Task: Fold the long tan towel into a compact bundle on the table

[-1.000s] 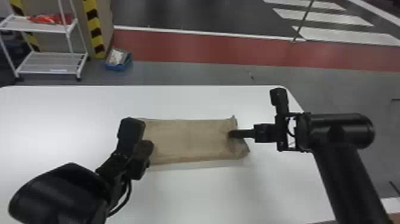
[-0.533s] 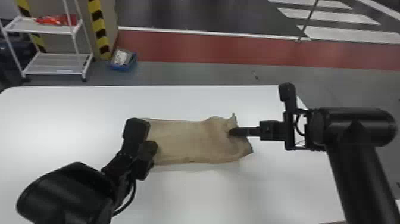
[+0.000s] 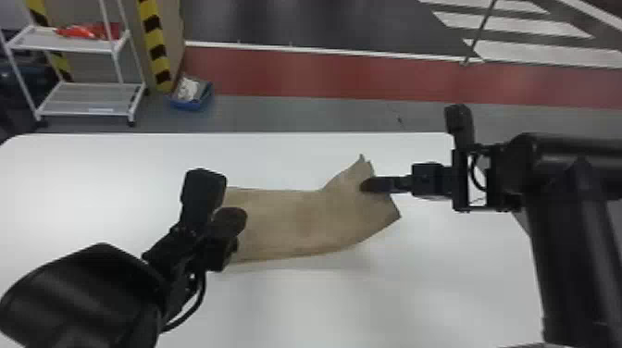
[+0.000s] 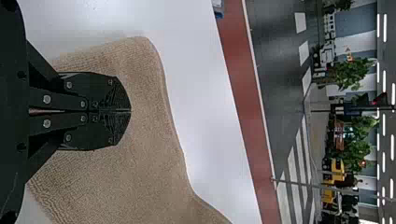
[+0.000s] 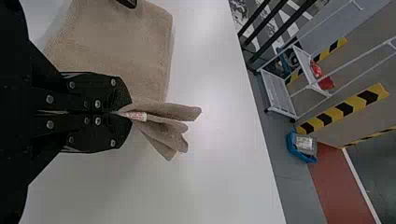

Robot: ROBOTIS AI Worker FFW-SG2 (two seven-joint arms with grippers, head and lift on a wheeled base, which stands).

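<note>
The tan towel (image 3: 296, 222) lies as a long folded strip across the white table, its right end raised and creased. My left gripper (image 3: 224, 243) is at its left end; in the left wrist view the fingers of my left gripper (image 4: 130, 111) are pressed together over the towel (image 4: 144, 154), with no cloth visible between them. At the other end my right gripper (image 3: 365, 185) holds the cloth. Seen from the right wrist, my right gripper (image 5: 127, 113) is shut on gathered layers of towel (image 5: 161, 128) beside a small white label, some layers fanning out past the fingertips.
White tabletop (image 3: 296, 305) extends in front of the towel and behind it. Beyond the table's back edge stand a white cart (image 3: 88, 111) and a blue bin (image 3: 189, 99) on the floor.
My right gripper has moved up and toward the back, lifting the towel's right end, which was flatter before and now bends into a raised corner. The left gripper stays at the left end.
</note>
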